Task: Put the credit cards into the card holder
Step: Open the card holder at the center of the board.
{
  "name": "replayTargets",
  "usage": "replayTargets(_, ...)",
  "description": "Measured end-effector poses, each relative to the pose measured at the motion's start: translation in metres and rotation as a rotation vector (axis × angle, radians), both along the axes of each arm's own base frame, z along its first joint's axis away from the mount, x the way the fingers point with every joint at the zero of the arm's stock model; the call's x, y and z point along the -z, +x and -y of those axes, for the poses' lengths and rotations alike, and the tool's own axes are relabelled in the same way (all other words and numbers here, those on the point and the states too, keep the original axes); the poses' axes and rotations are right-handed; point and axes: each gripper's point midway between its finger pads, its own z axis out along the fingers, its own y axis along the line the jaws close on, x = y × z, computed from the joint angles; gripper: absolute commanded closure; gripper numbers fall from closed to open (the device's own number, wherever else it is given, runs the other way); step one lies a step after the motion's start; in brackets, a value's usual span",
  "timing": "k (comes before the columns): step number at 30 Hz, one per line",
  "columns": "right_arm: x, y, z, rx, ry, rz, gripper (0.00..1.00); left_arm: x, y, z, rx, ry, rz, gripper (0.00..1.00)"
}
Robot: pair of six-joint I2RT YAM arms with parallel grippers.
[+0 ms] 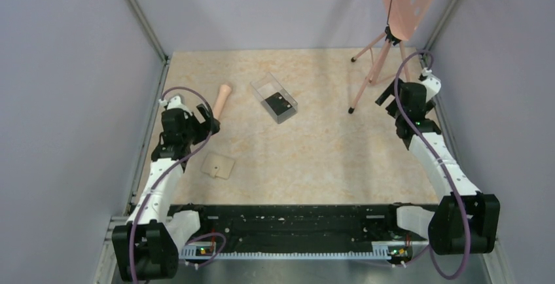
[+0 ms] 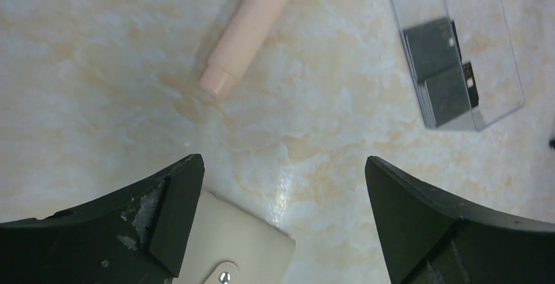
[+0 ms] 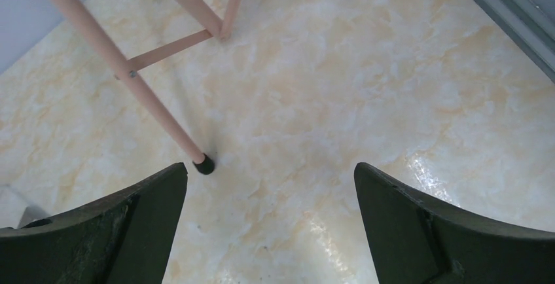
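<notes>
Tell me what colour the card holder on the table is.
Plain beige card holder, small silvery clasp; clearest in the left wrist view.

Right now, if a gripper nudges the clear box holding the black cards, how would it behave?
The clear box looks thin-walled and rigid, so probably light and apt to slide on the glossy table. The credit cards inside seem loose and may shift.

Left pincer (image 2: 283, 167) and right pincer (image 3: 271, 170) both hover with jaws spread wide, gripping nothing.
</notes>
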Motion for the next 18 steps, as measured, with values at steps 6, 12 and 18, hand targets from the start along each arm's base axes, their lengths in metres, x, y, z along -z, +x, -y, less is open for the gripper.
replayTargets(6, -0.014, -0.014, -0.018, -0.073, 0.076, -0.007, 0.01, 0.032, -0.023, 0.027, 0.127, -0.089, -0.165, 0.01)
replayTargets(12, -0.004, -0.025, -0.029, -0.111, 0.12, -0.06, 0.01, 0.036, -0.032, 0.028, 0.143, -0.089, -0.218, 0.01)
replayTargets(18, 0.0, -0.033, -0.041, -0.171, 0.16, -0.091, 0.01, 0.026, -0.015, 0.025, 0.158, -0.063, -0.253, 0.01)
